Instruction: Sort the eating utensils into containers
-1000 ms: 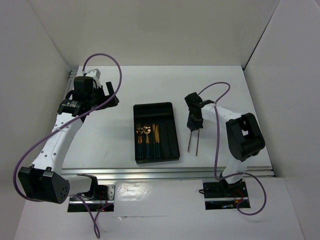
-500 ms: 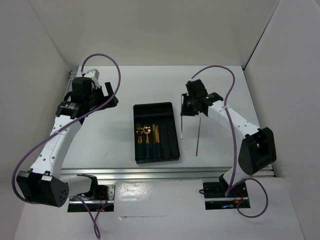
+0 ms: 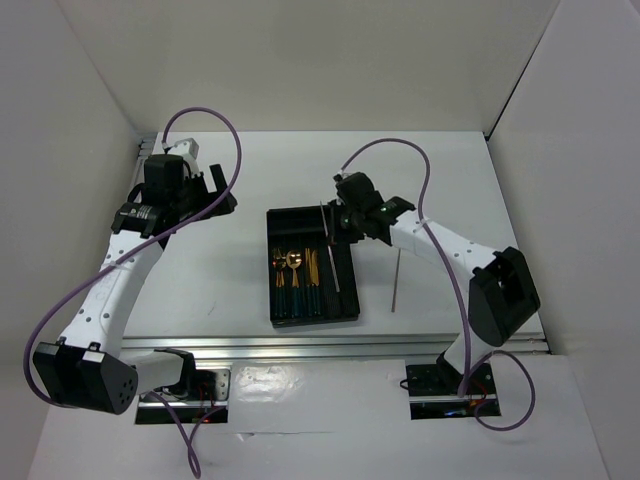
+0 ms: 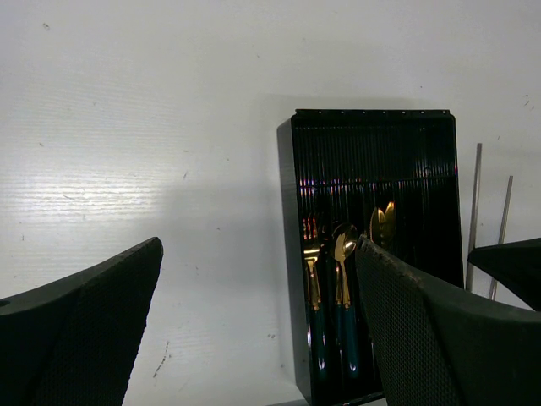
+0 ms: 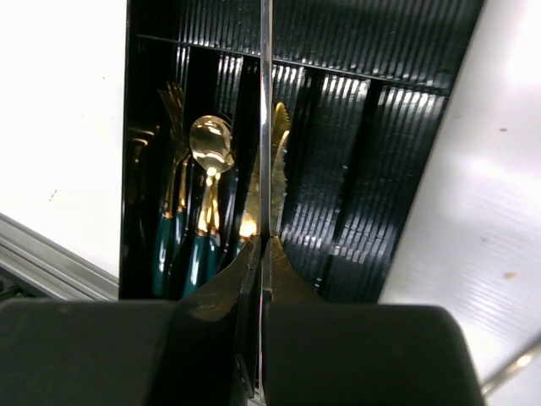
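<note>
The black tray [image 3: 343, 222] lies mid-table, with gold-headed, teal-handled utensils [image 3: 296, 272] in its left compartments. My right gripper [image 3: 338, 226] hangs over the tray's right side, shut on a thin grey stick [image 3: 330, 250]. In the right wrist view the stick [image 5: 266, 118] runs straight up from the gripper [image 5: 265, 247], above a knife [image 5: 279, 127], a spoon [image 5: 210, 142] and a fork [image 5: 173, 169]. A second grey stick [image 3: 396, 280] lies on the table right of the tray. My left gripper [image 3: 220, 192] is open and empty, left of the tray [image 4: 372, 161].
An aluminium rail [image 3: 340, 345] runs along the table's near edge. White walls close in the left, back and right sides. Purple cables [image 3: 205, 115] loop above both arms. The left wrist view shows its own two dark fingers [image 4: 84, 330] high over the table, with the tray in view.
My right gripper has carried the grey stick leftward, from the table right of the tray to above the tray's right side. The other stick stays put. The left arm has barely moved.
</note>
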`<state>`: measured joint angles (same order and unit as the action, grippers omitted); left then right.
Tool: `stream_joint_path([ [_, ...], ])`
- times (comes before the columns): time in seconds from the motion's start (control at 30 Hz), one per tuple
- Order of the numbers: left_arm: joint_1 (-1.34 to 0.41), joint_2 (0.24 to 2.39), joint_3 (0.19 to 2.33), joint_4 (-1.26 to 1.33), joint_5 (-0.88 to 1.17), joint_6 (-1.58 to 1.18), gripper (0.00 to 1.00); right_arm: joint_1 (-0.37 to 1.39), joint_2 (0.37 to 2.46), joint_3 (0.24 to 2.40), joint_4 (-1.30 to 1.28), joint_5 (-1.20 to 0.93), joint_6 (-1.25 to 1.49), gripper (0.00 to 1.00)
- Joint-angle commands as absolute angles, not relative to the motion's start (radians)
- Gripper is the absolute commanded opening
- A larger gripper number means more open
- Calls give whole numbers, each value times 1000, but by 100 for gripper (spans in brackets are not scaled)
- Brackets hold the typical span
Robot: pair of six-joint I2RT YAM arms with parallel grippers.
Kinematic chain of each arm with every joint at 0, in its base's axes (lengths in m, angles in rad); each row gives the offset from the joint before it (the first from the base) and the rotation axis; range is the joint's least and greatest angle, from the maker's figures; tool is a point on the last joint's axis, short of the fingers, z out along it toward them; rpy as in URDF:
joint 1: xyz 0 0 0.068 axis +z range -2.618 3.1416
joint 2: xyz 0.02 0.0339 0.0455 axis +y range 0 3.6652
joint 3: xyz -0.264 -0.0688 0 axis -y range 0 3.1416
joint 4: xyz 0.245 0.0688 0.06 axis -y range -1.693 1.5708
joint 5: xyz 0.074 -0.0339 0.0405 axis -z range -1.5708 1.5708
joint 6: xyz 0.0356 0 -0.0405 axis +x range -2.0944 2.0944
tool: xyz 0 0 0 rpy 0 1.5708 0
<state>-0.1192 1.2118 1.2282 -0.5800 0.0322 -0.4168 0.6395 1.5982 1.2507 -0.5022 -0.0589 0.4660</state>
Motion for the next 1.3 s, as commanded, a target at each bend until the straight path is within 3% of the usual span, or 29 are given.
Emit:
stream_joint_path([
  [0.0,-114,1181,1227,-569,49,-390,100,663,1623,1229,-416,-31,515,0],
  [1.27,-114,1200,1227,-578,49,-390,100,712,1750,1106,-362,12,652,0],
])
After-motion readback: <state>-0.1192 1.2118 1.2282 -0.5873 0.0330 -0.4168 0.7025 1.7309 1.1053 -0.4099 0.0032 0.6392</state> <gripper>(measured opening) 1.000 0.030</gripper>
